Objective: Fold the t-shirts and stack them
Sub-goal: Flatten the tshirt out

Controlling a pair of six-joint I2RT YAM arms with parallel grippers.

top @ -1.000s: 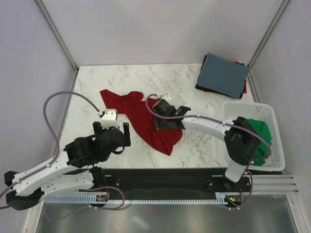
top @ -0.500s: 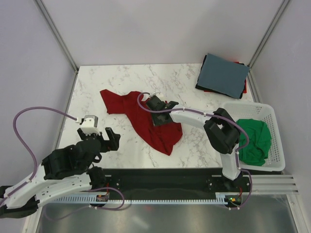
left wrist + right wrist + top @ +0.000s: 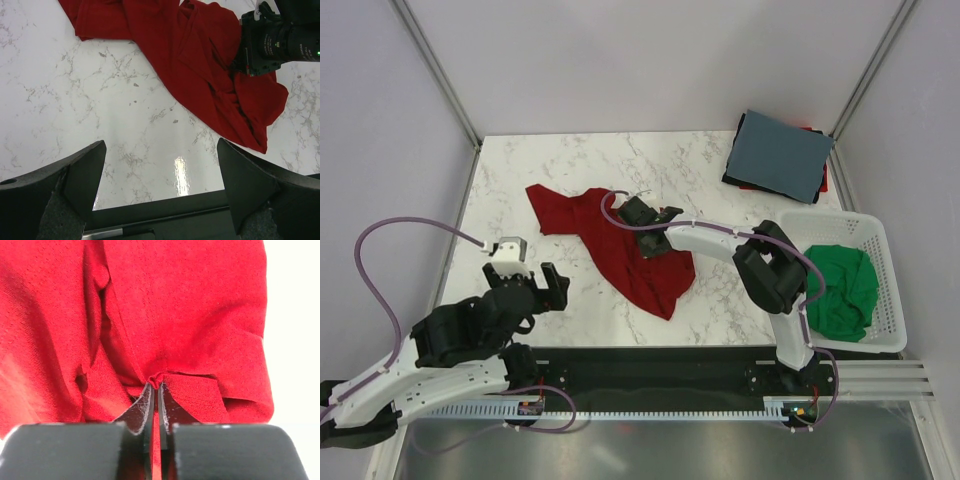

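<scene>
Hovering over the near-left part of the marble table (image 3: 520,170), the left gripper (image 3: 532,292) has its jaws spread wide and nothing between them; its wrist view shows only bare tabletop under the gap.

Arms: two. Grippers: two.

Right gripper (image 3: 638,218) is stretched out to mid-table, low on the cloth. Jaws are pressed together on a small raised pinch of the red t-shirt (image 3: 175,305), with fabric puckered right at the tips in the wrist view.

Red t-shirt: one, unfolded and rumpled. It lies diagonally across the middle of the table, from far left toward near right, beside neither basket nor stack.

Basket (image 3: 890,290): one, white, slatted, at the near-right edge. It holds one green t-shirt (image 3: 845,285), bunched.

Folded stack: one, in the far-right corner, well apart from the red shirt. A slate-blue t-shirt (image 3: 780,155) is on top, and a dark layer (image 3: 735,178) shows under its near-left edge. A thin red sliver (image 3: 825,178) shows at the right edge. The count below the top is uncertain, since only the edges are visible.
</scene>
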